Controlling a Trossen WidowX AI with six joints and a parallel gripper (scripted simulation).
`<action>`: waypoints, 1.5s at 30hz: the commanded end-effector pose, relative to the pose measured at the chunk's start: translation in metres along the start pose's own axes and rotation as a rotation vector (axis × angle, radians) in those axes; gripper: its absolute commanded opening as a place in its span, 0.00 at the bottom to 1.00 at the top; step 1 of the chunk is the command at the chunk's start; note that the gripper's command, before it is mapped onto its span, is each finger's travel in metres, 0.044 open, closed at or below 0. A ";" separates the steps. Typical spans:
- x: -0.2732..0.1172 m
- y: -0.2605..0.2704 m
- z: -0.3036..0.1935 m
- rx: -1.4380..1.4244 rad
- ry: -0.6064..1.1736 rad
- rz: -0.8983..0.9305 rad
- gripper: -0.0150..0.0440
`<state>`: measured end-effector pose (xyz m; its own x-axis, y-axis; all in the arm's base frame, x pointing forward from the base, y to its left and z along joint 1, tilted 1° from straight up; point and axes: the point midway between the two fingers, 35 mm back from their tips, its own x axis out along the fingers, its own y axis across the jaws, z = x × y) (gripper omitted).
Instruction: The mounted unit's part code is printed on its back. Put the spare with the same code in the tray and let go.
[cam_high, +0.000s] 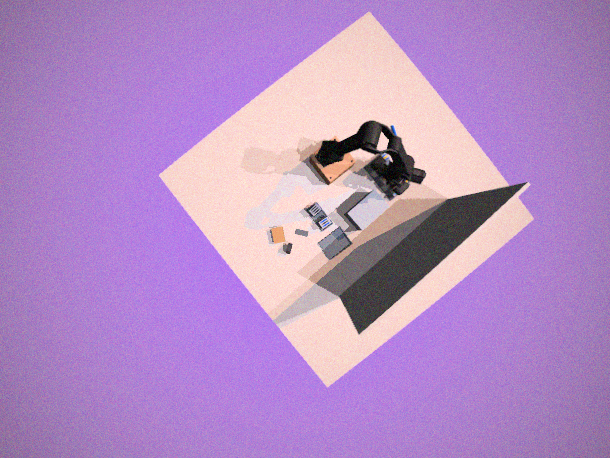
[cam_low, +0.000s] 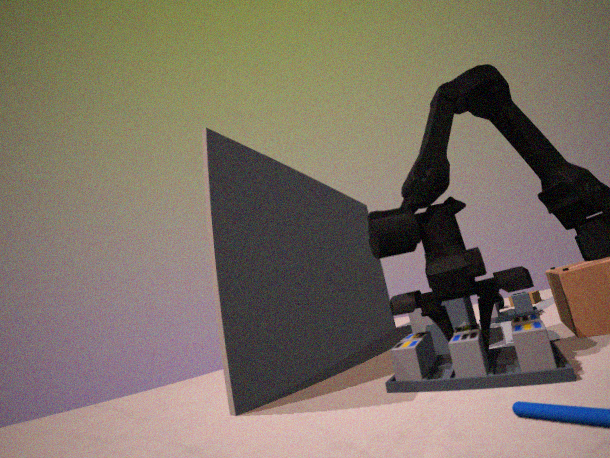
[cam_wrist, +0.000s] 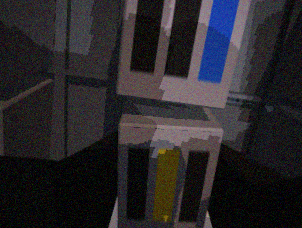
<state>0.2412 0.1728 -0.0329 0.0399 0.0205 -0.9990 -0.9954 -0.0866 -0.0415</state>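
My gripper (cam_low: 469, 336) (cam_wrist: 161, 140) is shut on a grey block (cam_wrist: 137, 131) with black, yellow and black stripes on its top. The block is low among other striped grey blocks; whether its base touches the rack (cam_low: 480, 384) is hidden. Just beyond it in the wrist view stands a block (cam_wrist: 172, 86) (cam_low: 469, 357) with black, black and blue stripes. Other striped blocks (cam_low: 535, 350) (cam_low: 412, 360) stand at the rack's ends. A flat slate-grey tray (cam_high: 335, 243) lies left of the dark panel. I cannot tell which object is the mounted unit; no code on its back is readable.
A tall dark panel (cam_high: 400, 255) (cam_low: 295, 280) stands near the rack. A pale grey box (cam_high: 370, 211) lies between rack and tray. Two small striped pieces (cam_high: 314, 209) (cam_high: 324, 222), an orange block (cam_high: 277, 234) and a blue rod (cam_low: 560, 414) also lie about.
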 end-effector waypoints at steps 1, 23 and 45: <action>0.000 0.000 0.000 0.000 0.000 0.000 0.25; -0.079 0.000 0.000 -0.004 0.002 -0.003 0.25; -0.153 -0.001 0.005 -0.003 0.002 -0.003 0.25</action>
<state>0.2361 0.1753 0.1122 0.0377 0.0205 -0.9991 -0.9946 -0.0963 -0.0395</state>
